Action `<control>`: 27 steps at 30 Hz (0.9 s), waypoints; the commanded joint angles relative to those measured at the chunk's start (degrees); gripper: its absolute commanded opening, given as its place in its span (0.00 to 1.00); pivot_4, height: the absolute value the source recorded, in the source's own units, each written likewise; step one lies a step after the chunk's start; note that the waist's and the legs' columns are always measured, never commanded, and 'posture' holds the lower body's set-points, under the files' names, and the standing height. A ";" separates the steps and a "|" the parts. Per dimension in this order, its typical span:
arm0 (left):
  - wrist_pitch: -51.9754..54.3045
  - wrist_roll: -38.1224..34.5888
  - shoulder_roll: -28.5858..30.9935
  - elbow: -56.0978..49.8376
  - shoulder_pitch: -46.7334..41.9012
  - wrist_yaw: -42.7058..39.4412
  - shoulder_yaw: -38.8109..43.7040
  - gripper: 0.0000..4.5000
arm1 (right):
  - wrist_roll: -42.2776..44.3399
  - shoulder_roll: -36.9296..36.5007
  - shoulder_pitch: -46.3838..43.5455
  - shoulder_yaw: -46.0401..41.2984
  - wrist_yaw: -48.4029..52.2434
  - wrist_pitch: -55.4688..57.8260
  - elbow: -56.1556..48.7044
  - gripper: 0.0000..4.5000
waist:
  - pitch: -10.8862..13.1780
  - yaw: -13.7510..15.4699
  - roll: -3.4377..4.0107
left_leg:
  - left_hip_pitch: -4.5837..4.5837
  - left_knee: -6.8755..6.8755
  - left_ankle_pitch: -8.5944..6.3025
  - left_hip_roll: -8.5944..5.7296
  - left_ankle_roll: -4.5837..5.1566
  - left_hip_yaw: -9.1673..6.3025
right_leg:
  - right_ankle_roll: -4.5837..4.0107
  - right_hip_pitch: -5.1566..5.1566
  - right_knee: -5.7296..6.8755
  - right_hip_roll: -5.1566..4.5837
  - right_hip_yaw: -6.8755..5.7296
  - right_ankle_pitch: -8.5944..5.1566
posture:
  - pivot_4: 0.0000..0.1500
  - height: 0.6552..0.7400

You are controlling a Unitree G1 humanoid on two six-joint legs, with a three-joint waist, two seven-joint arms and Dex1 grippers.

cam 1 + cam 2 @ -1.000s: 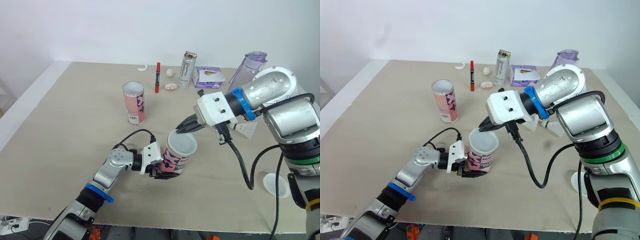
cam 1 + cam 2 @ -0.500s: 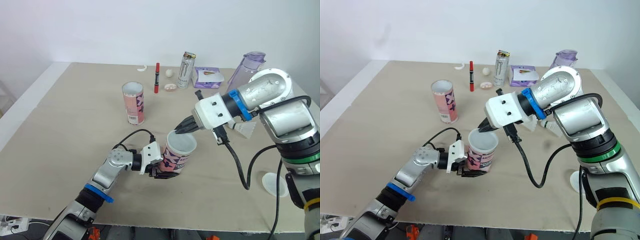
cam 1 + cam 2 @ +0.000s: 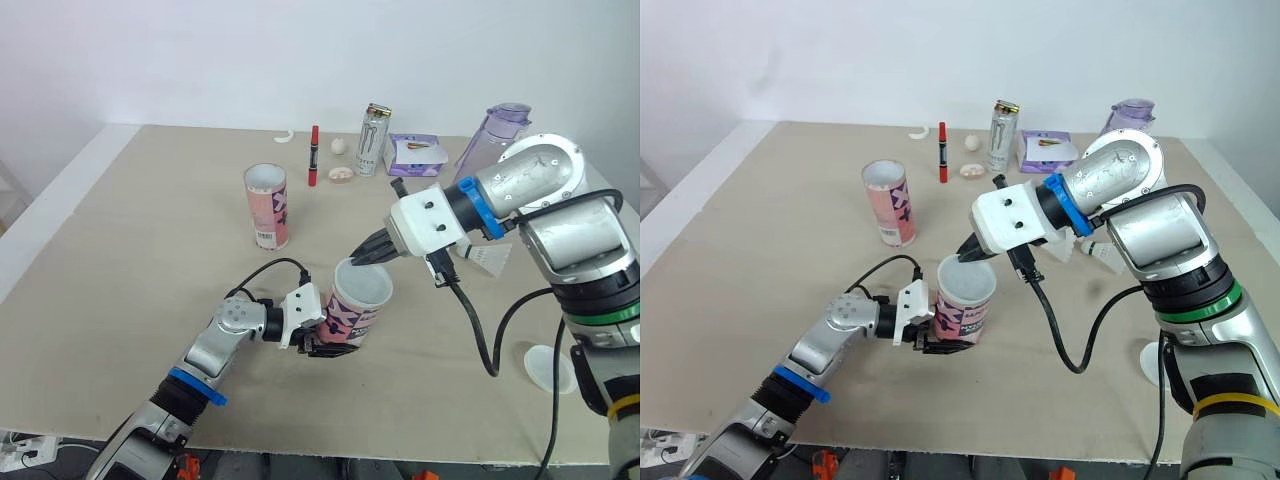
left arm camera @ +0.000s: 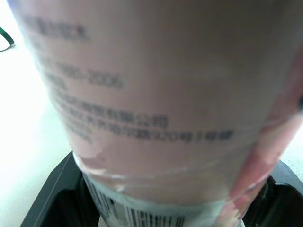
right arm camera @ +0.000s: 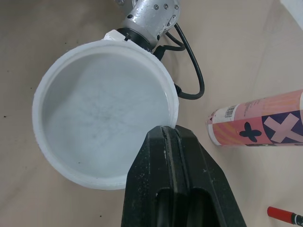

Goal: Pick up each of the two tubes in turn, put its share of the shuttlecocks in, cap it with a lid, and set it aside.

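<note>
The capped tube is held clamped near its base by the left gripper, at the near middle of the table. The right gripper is seen with fingers pressed together, just above the tube's far rim. A second tube is stood upright farther left, well apart

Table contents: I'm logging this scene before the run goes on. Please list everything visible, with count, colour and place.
standing tube: 1, pink patterned, left of centre
held tube: 1, pink patterned, white top, in left gripper
lid: 1, white, near right edge
shuttlecocks: 2, white, right of centre
can: 1, silver-black, far side
pen: 1, red, left of can
small bits: 3, whitish, near pen
box: 1, purple, right of can
jug: 1, clear purple, far right
left gripper: black, shut on held tube
right gripper: black, shut at held tube's rim
</note>
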 commanded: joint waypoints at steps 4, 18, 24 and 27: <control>2.30 2.85 1.61 2.54 1.60 0.69 -1.05 0.69 | -1.80 -0.75 -1.08 -0.91 0.05 -0.83 0.63 0.02 | 0.00 0.00 0.00 | 0.00 0.00 0.00 0.00 0.00 0.00 | -0.01 -0.01 0.00 0.00 0.00 0.00 | 1.00 1.00; 2.57 2.78 1.34 2.55 1.58 0.64 -1.25 0.69 | -2.21 -0.81 -0.86 -1.28 -0.21 -1.94 0.82 0.33 | 0.00 0.00 0.00 | 0.01 -0.02 0.00 0.00 0.00 0.01 | -0.02 -0.08 -0.01 -0.01 0.01 -0.01 | 1.00 1.00; 2.81 2.73 1.32 2.49 1.68 0.72 -1.20 0.69 | -0.23 -0.60 -0.70 -2.99 -1.18 0.94 0.34 0.33 | 0.00 0.00 0.00 | 0.05 -0.04 -0.01 0.00 -0.01 0.02 | -0.06 -0.08 -0.03 -0.02 0.01 -0.03 | 1.00 1.00; 2.97 2.70 1.45 2.31 1.84 0.71 -1.15 0.69 | 2.54 -0.94 -1.60 -5.06 -1.57 4.85 -0.46 0.33 | 0.01 0.00 -0.01 | 0.03 -0.05 -0.01 0.00 -0.01 0.02 | -0.08 -0.07 -0.03 -0.03 0.01 -0.02 | 1.00 1.00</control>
